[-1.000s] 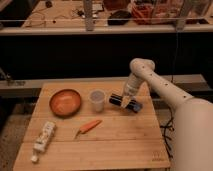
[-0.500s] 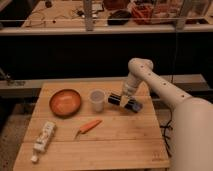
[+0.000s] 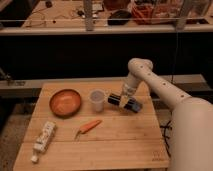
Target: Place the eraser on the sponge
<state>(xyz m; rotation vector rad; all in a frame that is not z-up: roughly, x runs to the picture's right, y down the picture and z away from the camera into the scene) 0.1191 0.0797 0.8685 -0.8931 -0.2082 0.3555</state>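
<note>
My gripper (image 3: 120, 100) hangs low over the wooden table (image 3: 125, 145), right of centre and just right of the white cup. The white arm reaches down to it from the right. A dark block with a blue patch, apparently the eraser (image 3: 133, 105), is held in the gripper above the table.
A white cup (image 3: 97, 100) stands just left of the gripper. Left of the cup sits an orange bowl (image 3: 65, 102). An orange carrot (image 3: 89, 126) lies in front of the cup, and a white tube (image 3: 44, 137) lies at the front left. A dark shelf runs behind the table.
The gripper has hardly moved. Nothing else on the table has moved.
</note>
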